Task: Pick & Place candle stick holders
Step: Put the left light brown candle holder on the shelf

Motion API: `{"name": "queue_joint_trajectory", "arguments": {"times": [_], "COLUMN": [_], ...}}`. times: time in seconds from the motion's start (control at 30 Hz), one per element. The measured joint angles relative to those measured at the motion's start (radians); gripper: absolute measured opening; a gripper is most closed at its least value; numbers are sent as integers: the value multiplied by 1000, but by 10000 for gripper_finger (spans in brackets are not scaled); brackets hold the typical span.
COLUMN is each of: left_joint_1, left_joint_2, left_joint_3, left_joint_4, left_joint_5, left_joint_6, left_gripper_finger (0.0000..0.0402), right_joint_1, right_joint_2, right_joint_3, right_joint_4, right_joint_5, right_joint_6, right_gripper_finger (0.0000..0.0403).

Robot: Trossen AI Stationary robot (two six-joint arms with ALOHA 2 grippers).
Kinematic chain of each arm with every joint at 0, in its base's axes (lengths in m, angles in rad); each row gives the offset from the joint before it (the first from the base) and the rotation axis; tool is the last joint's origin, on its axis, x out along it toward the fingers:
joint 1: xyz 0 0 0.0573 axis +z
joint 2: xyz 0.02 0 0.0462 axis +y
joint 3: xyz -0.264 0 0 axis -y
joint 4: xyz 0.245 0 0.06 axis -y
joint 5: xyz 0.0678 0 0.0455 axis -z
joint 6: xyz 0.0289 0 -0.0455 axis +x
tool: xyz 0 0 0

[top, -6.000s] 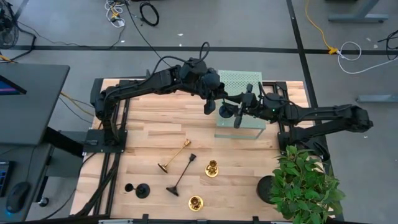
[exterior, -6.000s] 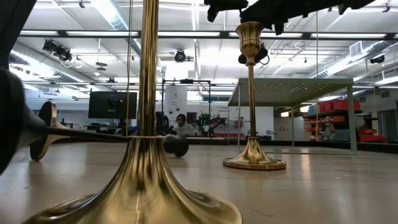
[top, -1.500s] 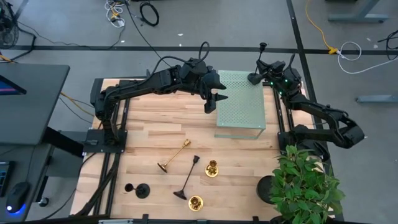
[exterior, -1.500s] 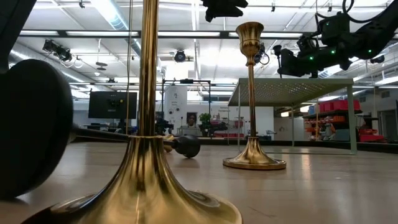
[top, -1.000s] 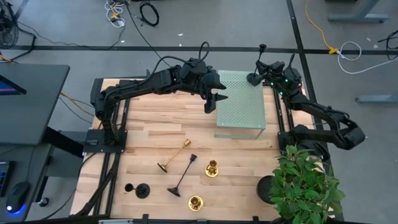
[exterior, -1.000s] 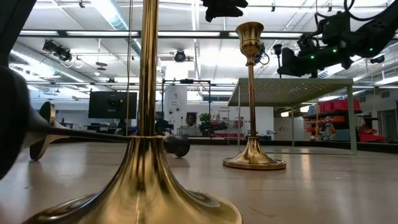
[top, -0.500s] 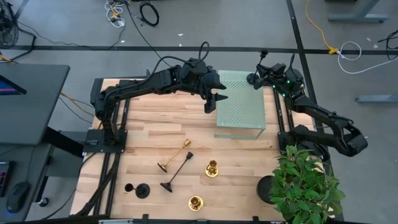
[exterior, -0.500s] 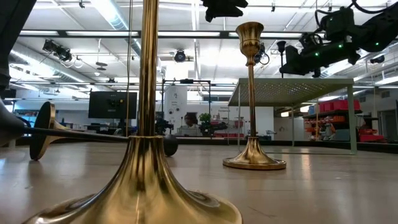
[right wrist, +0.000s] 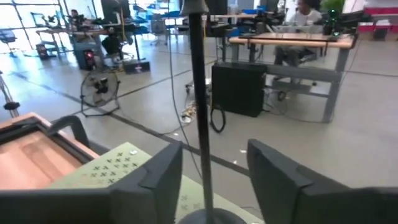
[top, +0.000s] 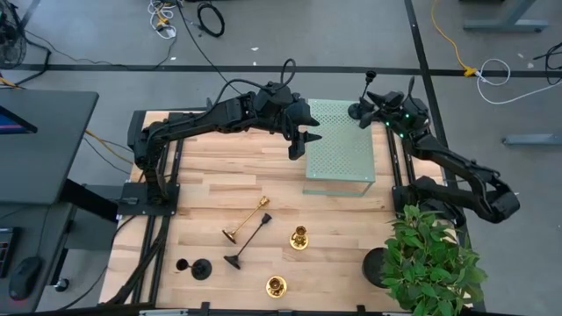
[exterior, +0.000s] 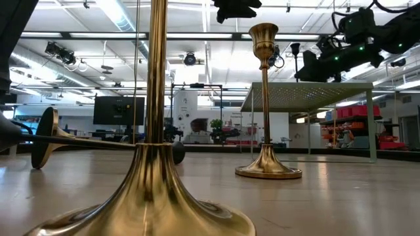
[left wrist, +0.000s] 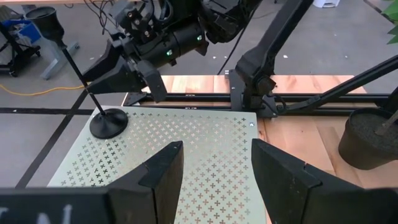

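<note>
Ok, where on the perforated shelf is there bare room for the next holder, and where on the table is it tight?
The perforated shelf is bare except for the black candlestick standing at its far right corner by the right gripper; the near half, beside the left gripper, is free. The wood between the shelf and the lying gold candlestick is bare too. The near middle is crowded.

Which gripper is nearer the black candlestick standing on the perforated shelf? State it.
Right. The right gripper is at the black candlestick, fingers open either side of its stem; the left gripper hovers at the perforated shelf's opposite edge.
</note>
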Motion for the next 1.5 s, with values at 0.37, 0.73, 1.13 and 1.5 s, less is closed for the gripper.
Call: {"name": "queue_joint_trajectory", "arguments": {"times": [0.37, 0.73, 1.13, 1.5], "left_joint_1": [1, 1, -19, -92], "left_joint_2": [0, -1, -16, -15], "left_joint_3": [0, 0, -1, -1], "left_joint_4": [-7, -48, -277, -463], "left_joint_5": [0, 0, 11, 10], "left_joint_6": [1, 10, 46, 30], "left_gripper_finger": [190, 190, 190, 190], "right_joint_1": [8, 119, 311, 559], "right_joint_2": [-148, -343, -441, -441], "right_joint_3": [2, 2, 2, 2], "right_joint_4": [-182, -332, -398, -383], "right_joint_5": [-57, -171, -276, -274], "right_joint_6": [-11, 10, 78, 96], "right_gripper_finger": [239, 219, 212, 212]}}
